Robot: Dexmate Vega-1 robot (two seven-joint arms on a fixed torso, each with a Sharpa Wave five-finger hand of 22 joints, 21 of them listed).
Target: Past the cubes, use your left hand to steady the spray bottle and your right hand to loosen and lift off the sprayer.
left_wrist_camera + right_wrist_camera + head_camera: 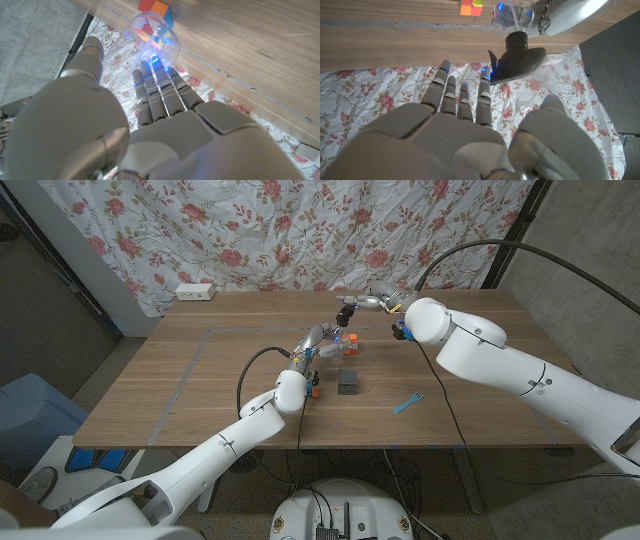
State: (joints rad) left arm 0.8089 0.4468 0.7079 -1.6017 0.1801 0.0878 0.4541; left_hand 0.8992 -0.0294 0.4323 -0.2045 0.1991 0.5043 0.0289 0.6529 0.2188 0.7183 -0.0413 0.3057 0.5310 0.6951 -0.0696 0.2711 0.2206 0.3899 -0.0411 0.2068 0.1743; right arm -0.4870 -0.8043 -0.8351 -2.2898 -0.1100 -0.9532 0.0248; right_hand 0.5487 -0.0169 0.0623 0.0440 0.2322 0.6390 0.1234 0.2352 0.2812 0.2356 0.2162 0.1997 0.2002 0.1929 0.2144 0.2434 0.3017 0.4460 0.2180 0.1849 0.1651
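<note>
Two hands: both are up at the spray bottle [152, 32], which stands on the table [200, 390] just left of the coloured cube [347, 342], past the grey cube [348, 381]
Left hand [312, 345]: its fingers [157, 85] reach out straight to the clear bottle with the thumb held wide to one side; the right wrist view shows it close against the bottle's side, but I cannot tell whether it truly grips the bottle or only touches it
Right hand [372, 303]: fingers spread and thumb well apart, holding nothing; one fingertip [487, 75] is at the front of the sprayer, and no pinch is closed on it
Sprayer [517, 57]: the black head sits over the bottle's neck, collar towards the bottle; whether the thread is already loose is too small to tell
Step in hand: by my judgement this is the reach for the sprayer, with the steadying hand roughly in place and the unscrewing not yet visibly done
Next move calls for: the right fingers and thumb closing round the collar or head, then a twist about the bottle's upright axis followed by a straight lift
Risk: a light, clear bottle may spin or tip towards the coloured cube if the left hand's hold is loose
</note>
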